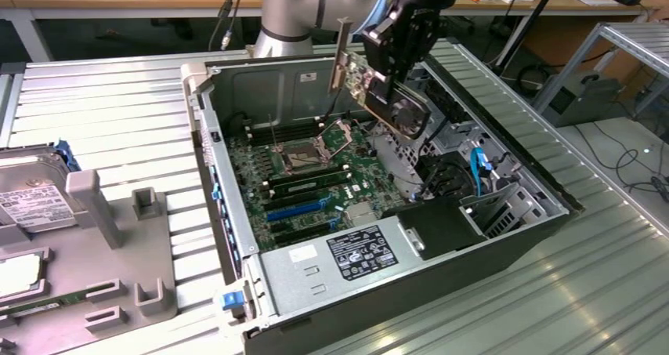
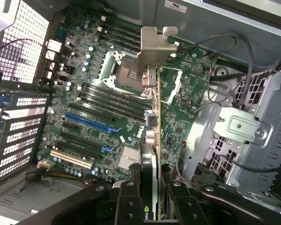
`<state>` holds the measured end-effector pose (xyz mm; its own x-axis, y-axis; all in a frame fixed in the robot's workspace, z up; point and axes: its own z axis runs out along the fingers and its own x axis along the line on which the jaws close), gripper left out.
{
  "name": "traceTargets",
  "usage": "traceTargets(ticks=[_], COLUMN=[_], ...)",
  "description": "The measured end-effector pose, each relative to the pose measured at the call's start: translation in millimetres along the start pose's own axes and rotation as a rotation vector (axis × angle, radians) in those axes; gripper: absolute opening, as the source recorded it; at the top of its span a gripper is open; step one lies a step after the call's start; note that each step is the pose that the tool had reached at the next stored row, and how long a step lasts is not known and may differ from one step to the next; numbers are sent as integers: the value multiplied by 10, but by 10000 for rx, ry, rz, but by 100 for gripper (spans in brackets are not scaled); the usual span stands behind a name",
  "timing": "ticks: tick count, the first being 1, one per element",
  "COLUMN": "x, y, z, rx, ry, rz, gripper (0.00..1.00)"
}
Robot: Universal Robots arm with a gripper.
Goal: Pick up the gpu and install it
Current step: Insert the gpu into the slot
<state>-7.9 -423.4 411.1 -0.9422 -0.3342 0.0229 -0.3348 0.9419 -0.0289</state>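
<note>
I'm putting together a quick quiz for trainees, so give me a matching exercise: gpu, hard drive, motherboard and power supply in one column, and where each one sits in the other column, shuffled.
Things:
1. gpu
2. hard drive
3. motherboard
4. power supply

Places:
A. in the grey tray at the exterior view's left
B. clamped in the gripper, above the open case
C. flat on the case floor
D. at the case end nearest the exterior camera, black label on top

Pairs: 1-B, 2-A, 3-C, 4-D
</note>
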Motion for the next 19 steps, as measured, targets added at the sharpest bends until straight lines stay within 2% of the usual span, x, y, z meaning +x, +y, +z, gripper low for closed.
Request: traceTargets(ticks=[9,17,19], x=[0,0,0], y=[0,0,0], z=[0,0,0], rx=[21,45,48], ry=[-27,-58,-62], rz=[-926,-2012,-2125], gripper=[27,27,27])
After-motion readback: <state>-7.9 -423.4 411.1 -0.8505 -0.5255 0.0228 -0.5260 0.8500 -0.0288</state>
